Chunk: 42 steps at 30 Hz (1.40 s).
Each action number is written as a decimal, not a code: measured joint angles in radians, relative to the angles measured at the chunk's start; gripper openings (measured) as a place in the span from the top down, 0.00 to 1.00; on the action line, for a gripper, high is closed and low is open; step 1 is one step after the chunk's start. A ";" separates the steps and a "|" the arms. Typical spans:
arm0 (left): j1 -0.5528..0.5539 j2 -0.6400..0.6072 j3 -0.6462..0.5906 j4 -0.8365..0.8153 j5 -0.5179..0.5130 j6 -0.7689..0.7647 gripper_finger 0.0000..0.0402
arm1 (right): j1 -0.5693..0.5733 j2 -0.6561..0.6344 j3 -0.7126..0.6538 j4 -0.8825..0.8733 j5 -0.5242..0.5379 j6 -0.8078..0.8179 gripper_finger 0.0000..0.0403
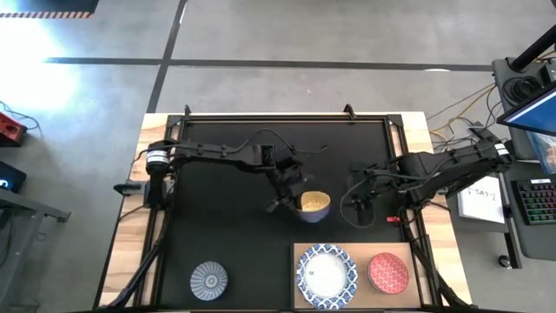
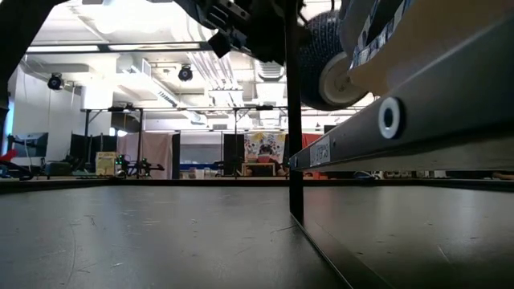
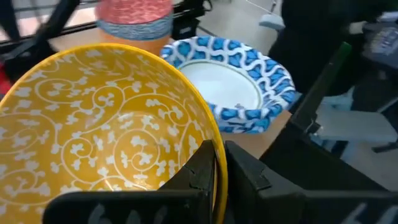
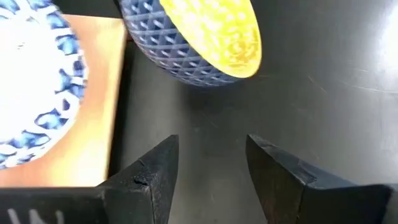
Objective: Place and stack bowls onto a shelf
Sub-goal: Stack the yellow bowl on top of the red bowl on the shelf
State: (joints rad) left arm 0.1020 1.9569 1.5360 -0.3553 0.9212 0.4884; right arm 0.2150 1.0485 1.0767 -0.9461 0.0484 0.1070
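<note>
The mat [image 1: 234,217] fills most of the table, and the shelf [image 1: 300,261] lies at its near right corner. On the shelf sit a white bowl [image 1: 327,275] with a blue rim and, just beside it, a red bowl [image 1: 388,272]. A grey bowl [image 1: 208,280] waits on the mat, well apart to the left. My left gripper [image 1: 294,202] is clenched on the rim of the yellow bowl [image 1: 314,204], which hangs tilted above the mat, near the shelf's far edge. My right gripper [image 4: 208,165] stands beside it with fingers apart, holding nothing. To do this well, I judge I should level the yellow bowl, centre it over the white bowl, lower until it nests, then let go, keeping my right arm out of the path.
</note>
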 joint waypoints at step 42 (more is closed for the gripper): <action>-0.044 0.000 0.001 0.039 0.060 0.138 0.93 | 0.000 0.206 0.001 0.369 -0.393 -0.301 0.79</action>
State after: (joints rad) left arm 0.0583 1.9570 1.5368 -0.3162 0.9809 0.6266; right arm 0.2153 1.2541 1.0775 -0.5772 -0.3446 -0.1940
